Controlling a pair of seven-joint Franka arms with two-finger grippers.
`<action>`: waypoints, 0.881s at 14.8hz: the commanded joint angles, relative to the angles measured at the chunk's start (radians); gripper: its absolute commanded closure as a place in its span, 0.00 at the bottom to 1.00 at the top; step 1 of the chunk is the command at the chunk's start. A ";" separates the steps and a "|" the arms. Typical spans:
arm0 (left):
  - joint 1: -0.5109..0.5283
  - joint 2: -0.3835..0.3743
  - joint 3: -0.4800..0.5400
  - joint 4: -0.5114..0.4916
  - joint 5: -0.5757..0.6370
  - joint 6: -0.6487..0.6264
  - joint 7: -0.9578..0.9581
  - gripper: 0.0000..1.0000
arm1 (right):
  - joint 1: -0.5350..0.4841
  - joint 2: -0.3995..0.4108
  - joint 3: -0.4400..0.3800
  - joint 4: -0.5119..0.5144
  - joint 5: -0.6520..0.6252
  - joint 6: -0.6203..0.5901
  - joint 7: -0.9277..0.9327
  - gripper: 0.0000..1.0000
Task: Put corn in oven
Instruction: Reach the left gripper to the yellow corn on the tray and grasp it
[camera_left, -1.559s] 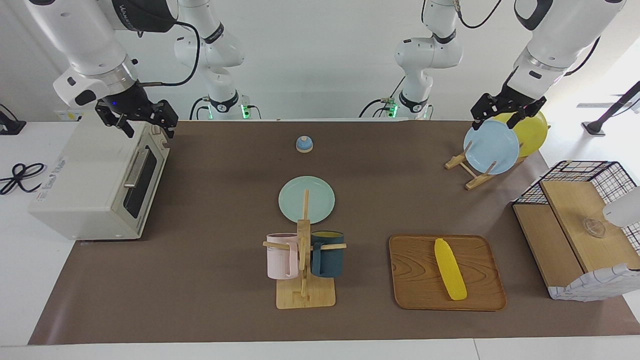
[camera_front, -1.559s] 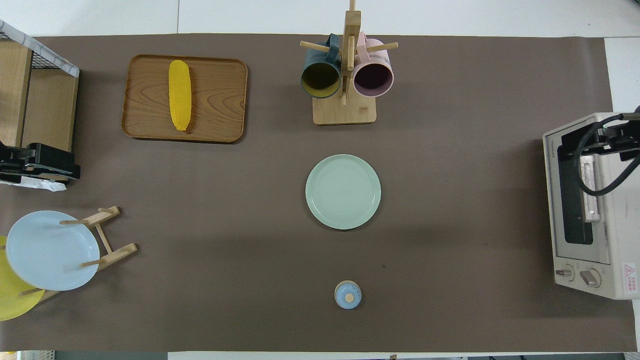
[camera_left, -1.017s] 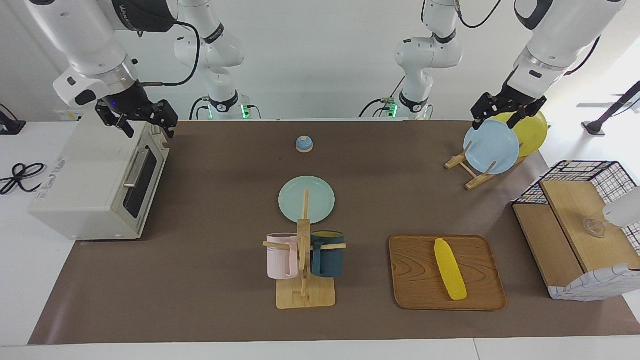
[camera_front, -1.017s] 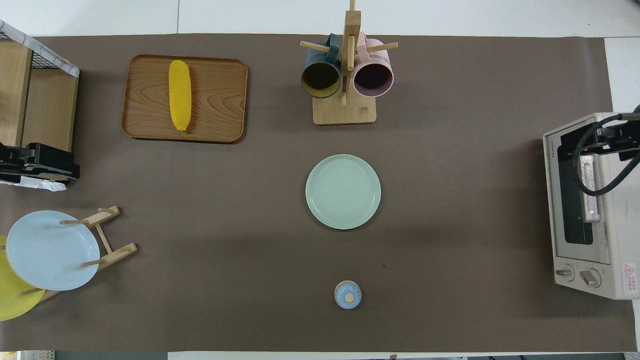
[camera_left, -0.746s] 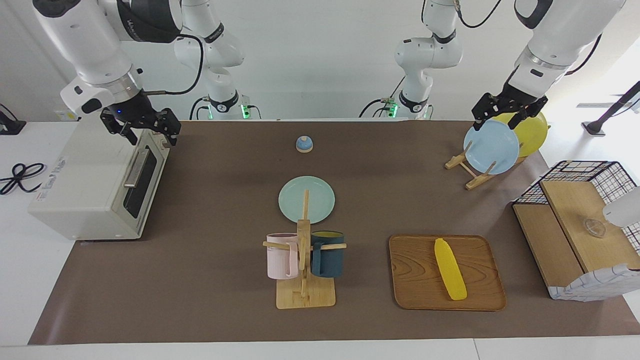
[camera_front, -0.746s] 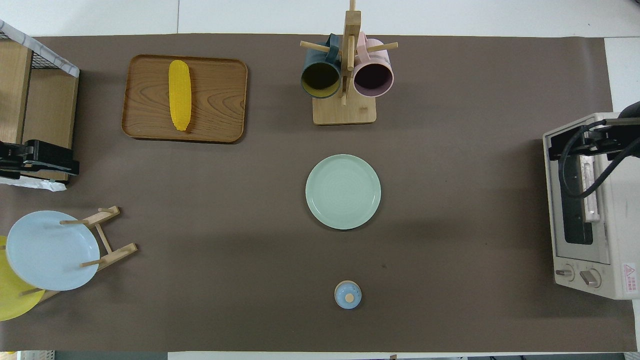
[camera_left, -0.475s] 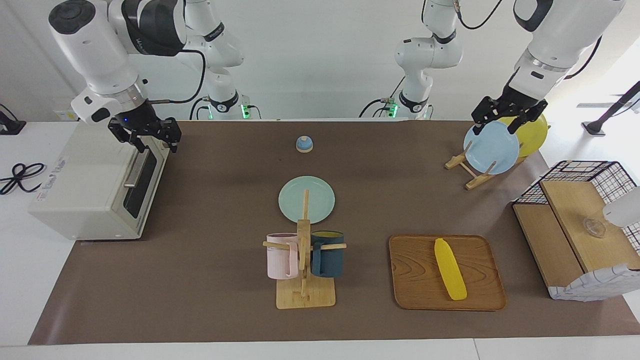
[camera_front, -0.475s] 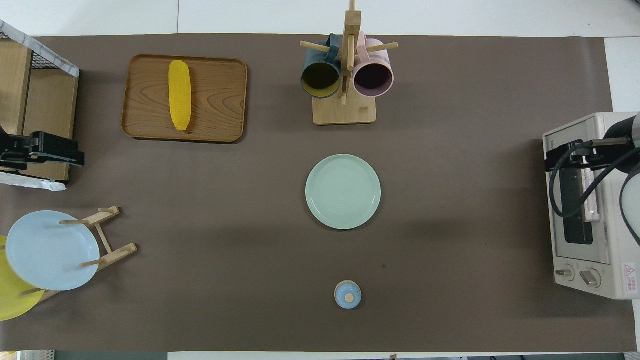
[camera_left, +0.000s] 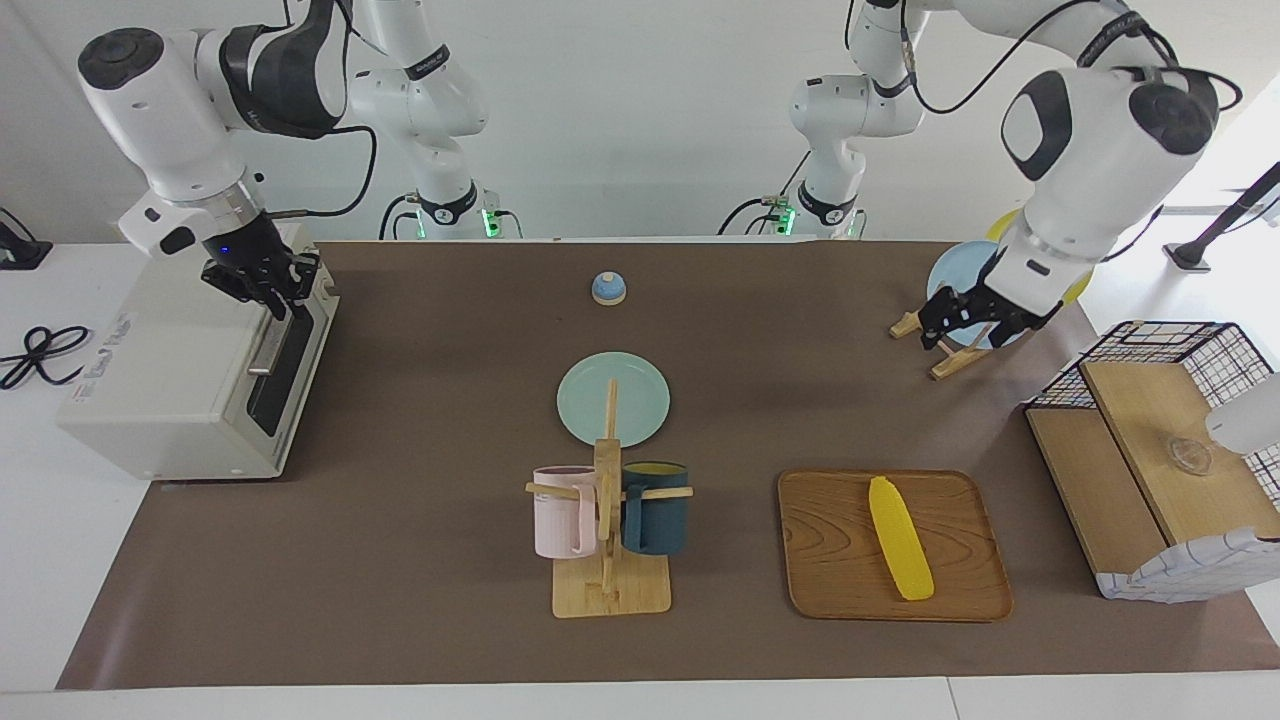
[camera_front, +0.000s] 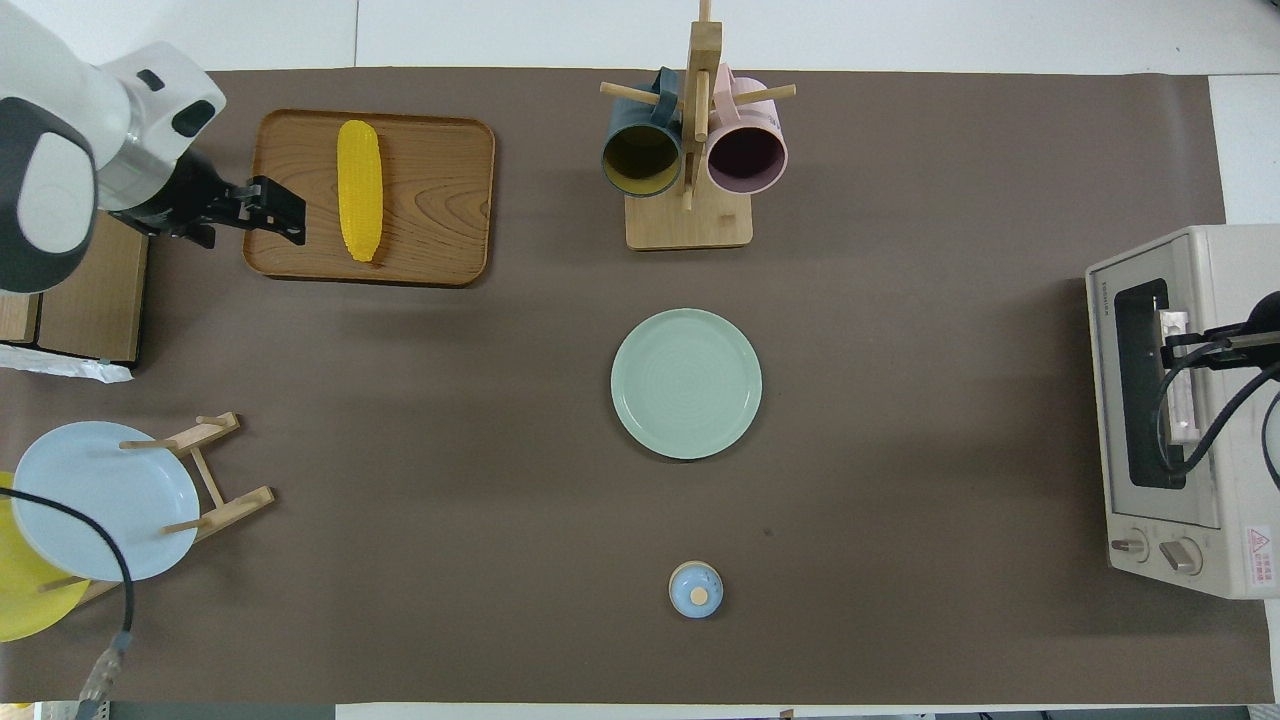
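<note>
Facing view: right gripper (camera_left: 278, 290) at closed oven (camera_left: 190, 365) handle, jaws unclear; left gripper (camera_left: 966, 326) raised, jaws spread, bound for corn (camera_left: 900, 551) on tray (camera_left: 820, 540).

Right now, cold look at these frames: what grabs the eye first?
The bright yellow corn lying on the wooden tray, toward the left arm's end of the table. The left tool hangs over the tray's edge beside it. At the other end, the right tool sits at the top of the closed door of the white oven, by the handle.
</note>
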 joint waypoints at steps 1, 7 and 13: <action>-0.004 0.171 -0.019 0.143 -0.011 0.053 0.036 0.00 | -0.044 -0.006 0.007 -0.046 0.030 0.052 -0.030 1.00; 0.004 0.341 -0.027 0.258 -0.003 0.173 0.082 0.00 | -0.058 0.027 0.007 -0.046 0.010 0.078 -0.039 1.00; -0.005 0.409 -0.023 0.249 0.005 0.285 0.099 0.00 | -0.061 0.038 0.007 -0.055 -0.036 0.084 -0.086 1.00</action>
